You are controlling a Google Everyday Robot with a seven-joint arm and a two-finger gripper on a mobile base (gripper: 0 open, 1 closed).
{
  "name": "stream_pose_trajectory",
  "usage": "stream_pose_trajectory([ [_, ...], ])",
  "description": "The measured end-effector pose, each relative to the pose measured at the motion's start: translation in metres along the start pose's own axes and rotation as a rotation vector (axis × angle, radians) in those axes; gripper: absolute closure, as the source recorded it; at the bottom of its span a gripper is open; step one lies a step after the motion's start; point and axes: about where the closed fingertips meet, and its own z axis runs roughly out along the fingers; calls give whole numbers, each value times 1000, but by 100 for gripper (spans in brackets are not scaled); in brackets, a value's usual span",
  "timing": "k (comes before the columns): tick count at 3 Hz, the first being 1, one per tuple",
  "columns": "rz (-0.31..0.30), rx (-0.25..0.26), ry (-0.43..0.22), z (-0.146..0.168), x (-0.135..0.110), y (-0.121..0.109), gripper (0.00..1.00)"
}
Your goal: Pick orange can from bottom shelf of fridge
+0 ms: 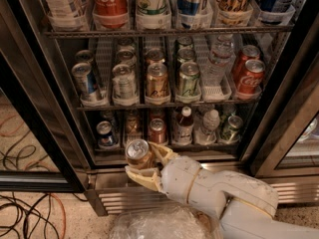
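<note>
My gripper (143, 164) is shut on the orange can (137, 153), a small can with dull orange-brown sides and a silver pull-tab top. I hold it upright in front of the fridge (45, 128), just outside and slightly below the bottom shelf (164, 146). One cream finger (163, 152) lies to the can's right and the other (140, 178) below it. The white arm runs off to the lower right. The shelf lane behind the held can looks dark.
The bottom shelf holds a blue can (105, 132), a redder can (157, 130), small bottles (184, 124) and a green can (231, 127). The racks above carry more cans. The ribbed steel base (114, 190) is below. Cables (30, 213) lie on the floor at left. Clear plastic (154, 225) is at the bottom.
</note>
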Motion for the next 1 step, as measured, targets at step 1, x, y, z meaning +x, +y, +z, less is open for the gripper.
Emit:
stream_pose_trajectory([
  [1, 0, 0, 0, 0, 0, 0, 100],
])
